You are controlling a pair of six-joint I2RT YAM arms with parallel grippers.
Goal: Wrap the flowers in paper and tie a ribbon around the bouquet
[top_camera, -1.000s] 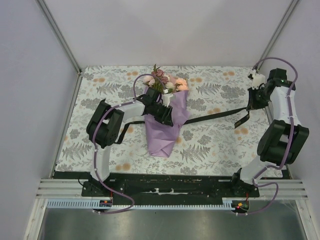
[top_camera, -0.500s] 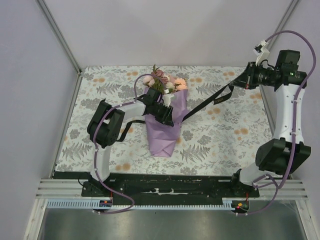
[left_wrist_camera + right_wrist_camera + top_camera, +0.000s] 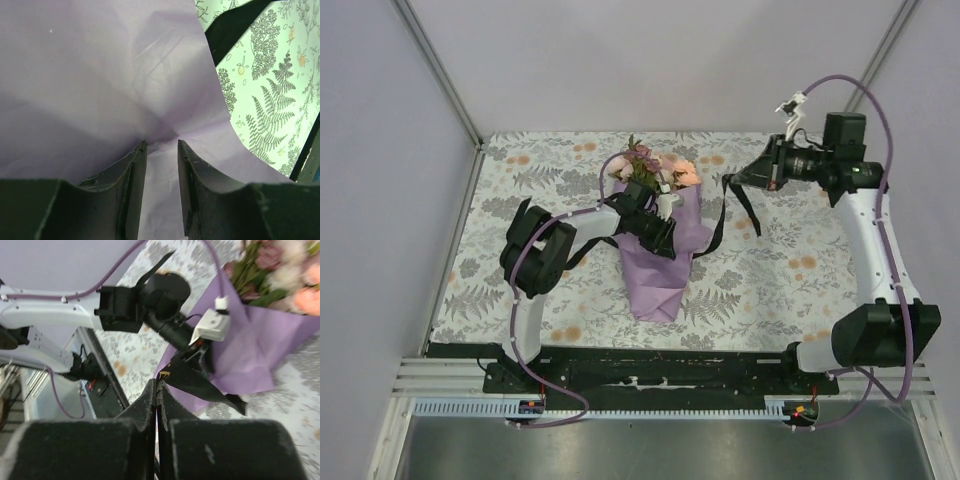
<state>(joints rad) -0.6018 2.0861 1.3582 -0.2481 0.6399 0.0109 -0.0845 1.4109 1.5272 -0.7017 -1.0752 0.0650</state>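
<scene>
The bouquet lies mid-table: pink and peach flowers stick out of the far, wide end of a lilac paper cone. My left gripper is shut on the cone's middle. In the left wrist view its fingers pinch puckered paper. My right gripper hovers to the right of the flowers, shut on the black ribbon, which sags in a loop to the cone. In the right wrist view the ribbon, with a gold mark, leaves the shut gripper towards the paper.
A grey-and-orange floral tablecloth covers the table. Pale walls and metal corner posts close in three sides. A black rail runs along the near edge. Purple cables arc off both arms. The ribbon's short end dangles under my right gripper.
My right arm has swung up and left towards the flowers with the ribbon, which went from taut to a slack loop. The bouquet shifted slightly right in the left gripper.
</scene>
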